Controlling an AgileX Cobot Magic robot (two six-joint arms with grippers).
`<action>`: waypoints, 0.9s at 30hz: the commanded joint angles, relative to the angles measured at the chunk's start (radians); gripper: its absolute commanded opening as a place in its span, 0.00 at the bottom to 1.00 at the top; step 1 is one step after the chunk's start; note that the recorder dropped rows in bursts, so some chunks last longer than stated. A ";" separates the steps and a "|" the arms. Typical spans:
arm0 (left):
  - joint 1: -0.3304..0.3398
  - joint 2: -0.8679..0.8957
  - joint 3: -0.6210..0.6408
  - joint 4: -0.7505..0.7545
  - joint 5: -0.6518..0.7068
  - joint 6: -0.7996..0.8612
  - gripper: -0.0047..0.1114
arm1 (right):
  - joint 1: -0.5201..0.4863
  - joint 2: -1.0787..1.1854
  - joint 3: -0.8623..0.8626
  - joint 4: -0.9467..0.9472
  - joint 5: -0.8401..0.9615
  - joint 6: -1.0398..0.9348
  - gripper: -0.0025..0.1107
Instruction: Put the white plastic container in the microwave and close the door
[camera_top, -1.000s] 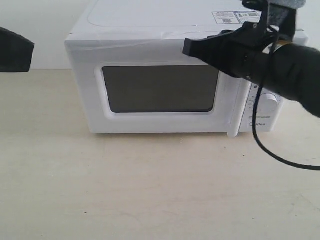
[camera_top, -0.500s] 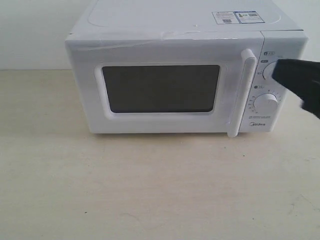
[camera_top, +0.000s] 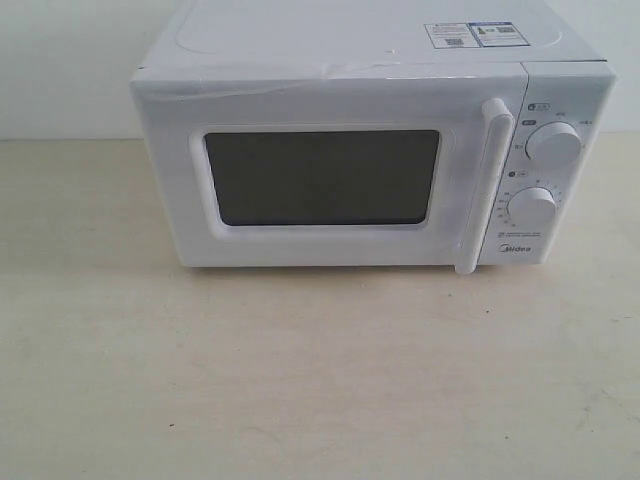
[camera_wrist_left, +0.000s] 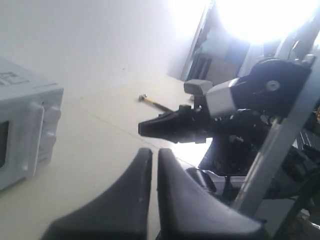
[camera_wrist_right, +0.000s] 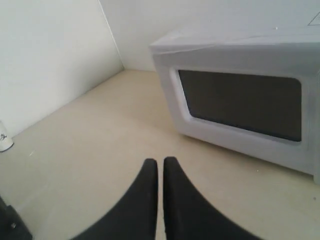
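Note:
The white microwave (camera_top: 350, 60) stands on the table with its door (camera_top: 320, 180) shut and the tall handle (camera_top: 485, 185) next to two round knobs (camera_top: 553, 143). A small white container shows at the left edge of the right wrist view. Neither gripper appears in the exterior view. My left gripper (camera_wrist_left: 151, 152) is shut and holds nothing, off to one side of the microwave (camera_wrist_left: 22, 125); past it the right arm (camera_wrist_left: 210, 117) hangs over the table. My right gripper (camera_wrist_right: 160, 162) is shut and holds nothing, above the table in front of the microwave's door (camera_wrist_right: 240, 102).
The beige table (camera_top: 300, 380) spreads in front of the microwave. A small tool with a yellow and dark handle (camera_wrist_left: 152, 102) lies far off on the table in the left wrist view. A white wall (camera_wrist_right: 50, 55) bounds the table.
The right arm, which reached across the microwave's upper front a second ago, has drawn back to the right and left the exterior view. The left arm's dark tip at the left edge is gone too.

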 joint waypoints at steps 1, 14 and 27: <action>-0.004 -0.089 0.005 -0.018 -0.016 -0.010 0.08 | -0.005 -0.034 0.004 -0.015 0.115 -0.001 0.02; -0.002 -0.213 0.053 0.120 -0.018 -0.037 0.08 | -0.005 -0.038 0.004 -0.004 0.194 0.017 0.02; -0.002 -0.213 0.272 0.159 -0.091 -0.039 0.08 | -0.005 -0.038 0.004 -0.004 0.194 0.017 0.02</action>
